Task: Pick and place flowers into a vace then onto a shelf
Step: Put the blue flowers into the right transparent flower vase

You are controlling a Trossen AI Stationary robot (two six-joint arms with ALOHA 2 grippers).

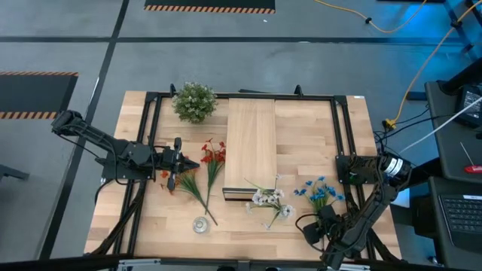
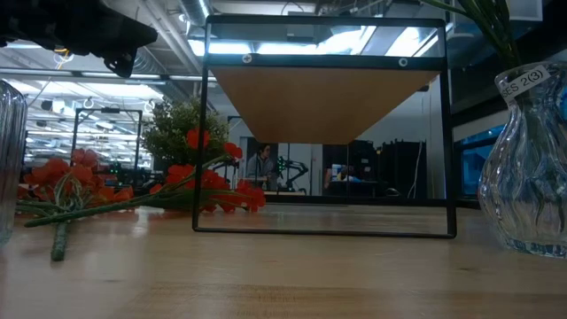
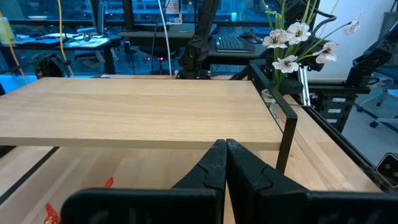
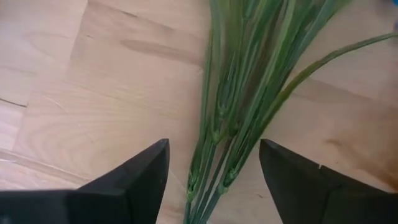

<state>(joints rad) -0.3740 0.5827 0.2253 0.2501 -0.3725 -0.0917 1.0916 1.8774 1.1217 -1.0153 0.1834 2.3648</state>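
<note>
The flowers are judged light and limp: thin plastic stems that will bend and slide between hard fingers, with small blooms that could shed or snag. A hold on the bunched stems, below the blooms, is judged safest.

In the high view, the blue flowers (image 1: 320,193) lie on the wooden surface (image 1: 309,135) at lower right of the frame, just right of the white flowers (image 1: 271,200), which stand in a clear vase at the near end of the shelf (image 1: 251,144). The red flowers (image 1: 213,155) lie left of the shelf, at centre left. A clear vase (image 1: 200,224) stands at lower centre left.

The right pincer (image 4: 214,180) is held wide, and in the right wrist view a bundle of green stems (image 4: 239,112) is seen running between its two fingers without contact yet visible. The stems sit slightly nearer one finger.

The left pincer (image 3: 225,163) is closed on nothing, pointed across the shelf top, just beside the red flowers.
</note>
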